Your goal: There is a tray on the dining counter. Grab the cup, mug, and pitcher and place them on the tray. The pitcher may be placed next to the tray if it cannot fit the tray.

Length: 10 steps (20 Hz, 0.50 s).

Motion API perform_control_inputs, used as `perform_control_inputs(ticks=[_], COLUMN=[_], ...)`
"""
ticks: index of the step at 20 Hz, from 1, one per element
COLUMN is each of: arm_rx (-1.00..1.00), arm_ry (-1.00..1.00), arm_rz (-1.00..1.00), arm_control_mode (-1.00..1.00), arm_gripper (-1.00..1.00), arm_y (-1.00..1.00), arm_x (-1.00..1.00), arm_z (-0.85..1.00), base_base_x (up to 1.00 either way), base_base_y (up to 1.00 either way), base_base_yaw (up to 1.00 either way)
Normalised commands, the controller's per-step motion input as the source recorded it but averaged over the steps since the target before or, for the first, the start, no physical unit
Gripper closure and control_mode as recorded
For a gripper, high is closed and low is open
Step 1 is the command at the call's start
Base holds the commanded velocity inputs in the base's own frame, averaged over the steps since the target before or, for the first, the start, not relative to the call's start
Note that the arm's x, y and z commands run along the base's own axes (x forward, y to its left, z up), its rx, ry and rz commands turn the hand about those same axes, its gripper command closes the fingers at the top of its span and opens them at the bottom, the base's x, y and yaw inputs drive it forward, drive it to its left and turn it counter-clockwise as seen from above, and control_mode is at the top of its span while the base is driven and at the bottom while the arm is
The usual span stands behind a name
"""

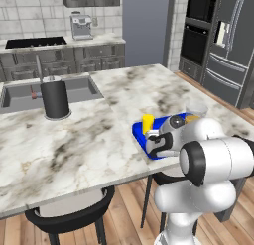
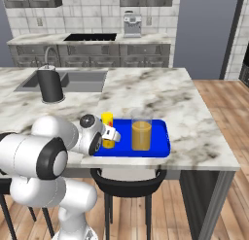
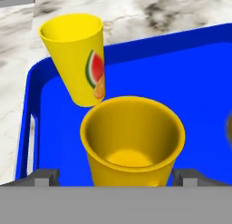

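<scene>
in the hand view we see our two finger tips standing wide apart, one on each side of the mug, with a gap between each tip and the mug's wall; the jaws are spread wide and grip nothing. the mug sits upright between them on the floor of the tray, its open mouth facing us, so it lies right in the gap of the jaws but free of them.

just beyond the mug stands the cup, upright on the tray too, its watermelon mark turned toward the mug; in this view its base seems to touch the mug's rim, though we cannot tell whether they truly meet.

from the right base view our jaws hang over the near left corner of the tray, with the cup showing behind them. the pitcher stands upright on the tray to the right of the cup, apart from it, orange liquid filling its lower part.

the tray lies near the front edge of the tabletop. far off to the left, by the sink, stands a black canister.
</scene>
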Motion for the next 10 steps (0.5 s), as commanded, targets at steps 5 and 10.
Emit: perform_control_inputs(ticks=[5,10], arm_rx=[0.00,0.00], arm_ry=[0.00,0.02], arm_rz=[0.00,0.00], arm_control_mode=[-1.00,-1.00], arm_gripper=[-1.00,-1.00], arm_y=[-0.14,-0.14], arm_x=[0.00,0.00], arm_z=[0.20,0.34], base_base_x=[0.00,0.00], base_base_y=[0.00,0.00], base_base_yaw=[0.00,0.00])
